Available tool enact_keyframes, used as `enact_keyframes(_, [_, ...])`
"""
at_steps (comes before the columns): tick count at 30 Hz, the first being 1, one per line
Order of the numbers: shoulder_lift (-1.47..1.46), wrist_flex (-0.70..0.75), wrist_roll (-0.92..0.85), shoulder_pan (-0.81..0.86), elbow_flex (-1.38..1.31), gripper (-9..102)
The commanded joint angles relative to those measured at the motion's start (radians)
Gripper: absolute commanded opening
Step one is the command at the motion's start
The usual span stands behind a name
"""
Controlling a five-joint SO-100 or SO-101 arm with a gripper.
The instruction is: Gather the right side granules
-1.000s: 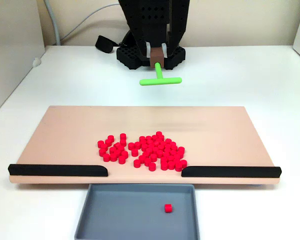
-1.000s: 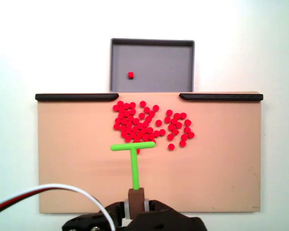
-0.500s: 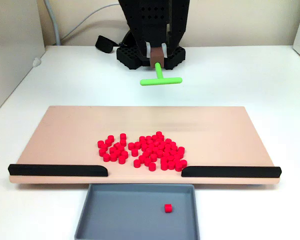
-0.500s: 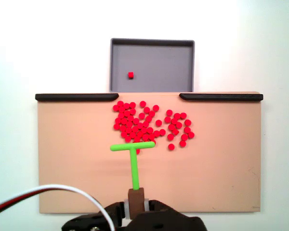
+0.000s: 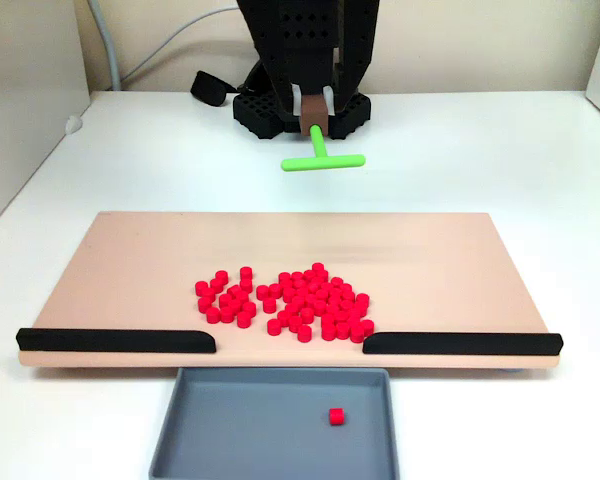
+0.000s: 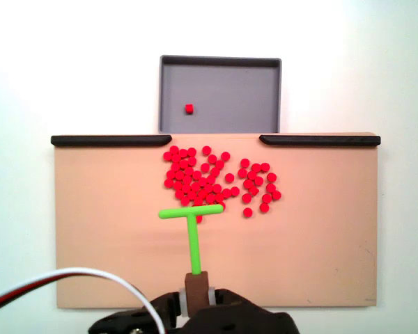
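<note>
Here we take the peach board [image 5: 130, 260] as our landmark. Its near edge in a fixed view carries two black rails [image 5: 116, 341], one at each end, with an open gap between them; the grey tray [image 5: 170, 440] sits just past that gap, holding one red pellet [image 5: 334, 416]. The granules [image 5: 290, 303] lie in a loose heap on the board, close behind the gap, a smaller clump to the left of the main mass in this view. In a fixed view from the arm's side, that smaller clump [image 6: 258, 184] sits to the right of the main heap. Wide bare board stretches on both sides of the heap and behind it, toward the arm.

We see the gripper [image 6: 197, 284] closed on the brown base of a green T-shaped tool [image 6: 193, 229], its crossbar held up in the air, overlapping the heap's arm-side edge in the view from the arm's side. In the facing fixed view the tool [image 5: 322, 156] hangs beyond the board's far edge.

We find no writing or labels we can read.
</note>
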Motion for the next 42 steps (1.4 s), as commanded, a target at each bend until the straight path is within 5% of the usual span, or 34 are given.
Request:
enact_keyframes(1, [0.009,-0.005,-0.009,-0.012,-0.029,0])
enact_keyframes(21, [0.003,-0.005,-0.270,0.037,-0.029,0])
enact_keyframes(42, [-0.052,-0.003,-1.019,0.305,-0.028,0])
